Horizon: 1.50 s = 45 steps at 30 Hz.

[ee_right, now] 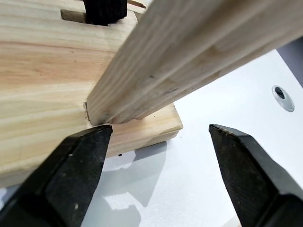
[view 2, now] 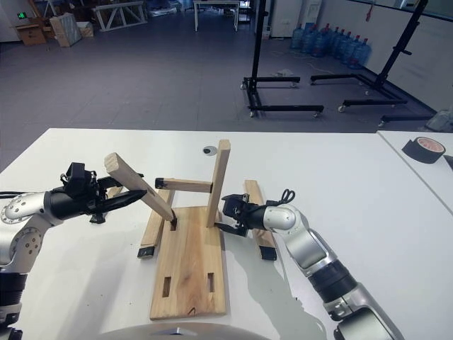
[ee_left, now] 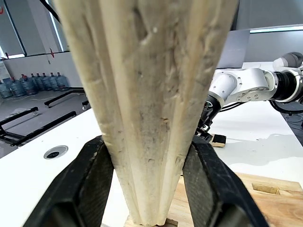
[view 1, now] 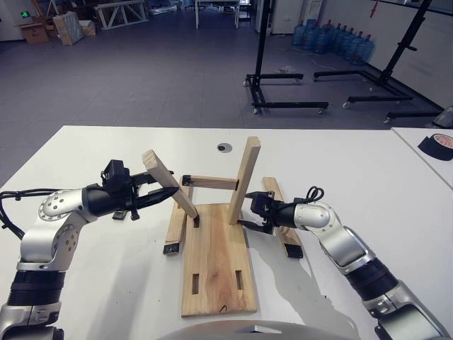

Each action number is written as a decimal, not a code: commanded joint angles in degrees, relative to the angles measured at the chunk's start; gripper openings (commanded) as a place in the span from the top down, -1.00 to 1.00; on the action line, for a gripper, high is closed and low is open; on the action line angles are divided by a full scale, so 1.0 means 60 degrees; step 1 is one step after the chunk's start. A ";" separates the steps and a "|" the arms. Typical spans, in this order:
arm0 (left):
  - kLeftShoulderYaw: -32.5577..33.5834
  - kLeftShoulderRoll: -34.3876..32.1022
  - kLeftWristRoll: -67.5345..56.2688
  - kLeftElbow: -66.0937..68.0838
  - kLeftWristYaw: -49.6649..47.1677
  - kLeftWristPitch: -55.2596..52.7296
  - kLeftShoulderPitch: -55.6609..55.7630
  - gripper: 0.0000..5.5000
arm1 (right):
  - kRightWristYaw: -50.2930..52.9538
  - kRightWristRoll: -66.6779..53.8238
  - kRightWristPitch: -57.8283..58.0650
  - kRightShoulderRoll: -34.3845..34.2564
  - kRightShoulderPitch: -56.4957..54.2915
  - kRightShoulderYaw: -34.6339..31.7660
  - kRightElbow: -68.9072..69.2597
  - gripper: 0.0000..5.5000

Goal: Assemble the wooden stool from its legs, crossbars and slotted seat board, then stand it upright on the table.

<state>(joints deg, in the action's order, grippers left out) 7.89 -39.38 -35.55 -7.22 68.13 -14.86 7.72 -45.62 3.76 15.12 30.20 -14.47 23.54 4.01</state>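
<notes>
No lettering or number can be read anywhere. A small green lit sign (view 1: 25,13) sits at the upper left of the frame, on the far side of the room, its marks too small to make out. The black tape roll (view 1: 437,146) at the right edge, on the neighbouring counter (view 1: 425,170), carries a reddish label whose print is illegible.

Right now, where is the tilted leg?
Head view, left side: the tilted leg stands in the board's far left slot, leaning away from the upright leg, clamped in the left claw.
</notes>
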 commanded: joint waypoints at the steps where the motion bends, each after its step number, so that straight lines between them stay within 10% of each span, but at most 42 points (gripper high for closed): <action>1: -0.0276 -0.0317 -0.0127 -0.0230 0.0324 -0.0601 0.0067 0.27 | -0.0238 0.0103 0.0418 -0.0077 0.0389 0.0372 -0.0358 -0.38; 45: -0.0686 0.0205 0.0452 0.1357 -0.1087 -0.0956 -0.1237 0.27 | -0.0769 0.0264 0.0670 0.0736 0.0653 0.0716 -0.0302 -0.38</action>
<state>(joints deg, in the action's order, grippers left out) 7.63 -37.09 -43.45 -4.20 68.48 -18.49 3.16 -47.85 2.16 16.62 32.45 -13.95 24.25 5.40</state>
